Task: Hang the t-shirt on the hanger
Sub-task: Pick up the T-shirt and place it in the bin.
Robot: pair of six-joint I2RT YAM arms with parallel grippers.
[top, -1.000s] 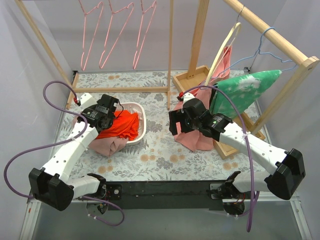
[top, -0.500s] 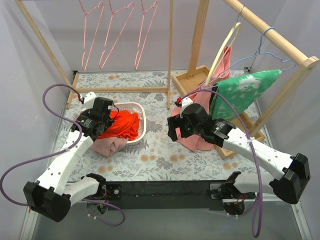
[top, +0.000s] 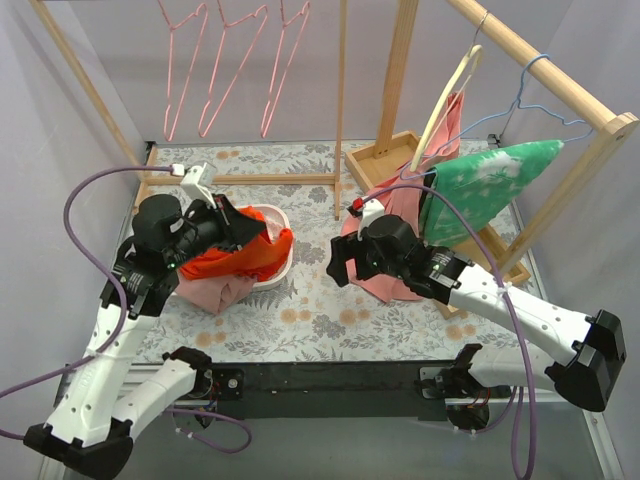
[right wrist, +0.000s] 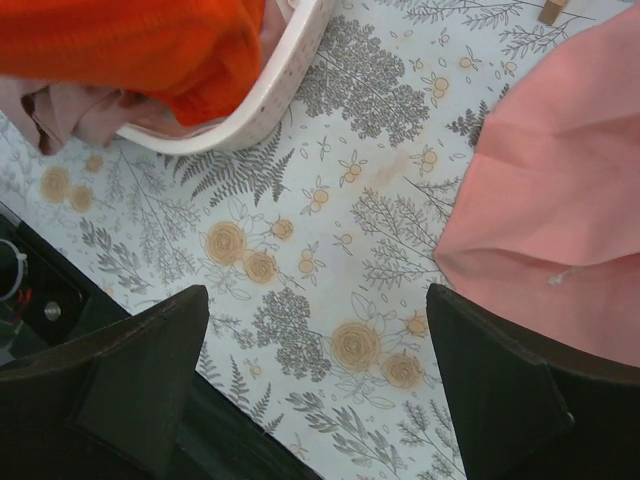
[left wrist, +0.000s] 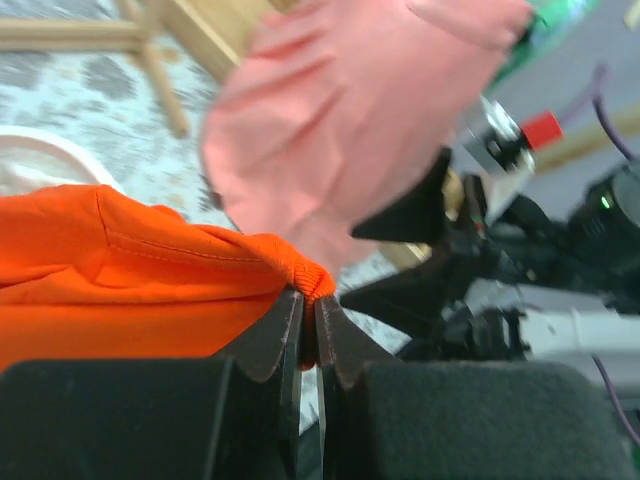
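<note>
The orange-red t-shirt lies bunched in a white basket, with one edge lifted. My left gripper is shut on that ribbed edge, and the cloth trails off to the left in the left wrist view. My right gripper hovers open over the flowered tablecloth, right of the basket, with nothing between its fingers. The t-shirt and basket rim show at that view's top left. Three pink wire hangers hang from the back rail, far from both grippers.
A dusty-pink cloth spills over the basket's near side. Another pink cloth drapes down onto the table from a cream wooden hanger. A green patterned garment hangs on the right rail. Wooden rack posts stand behind the basket.
My left gripper has shut on the t-shirt's edge and risen, drawing the cloth up and right. The left gripper has swung nearly level, pointing right. My right gripper has drifted slightly left.
</note>
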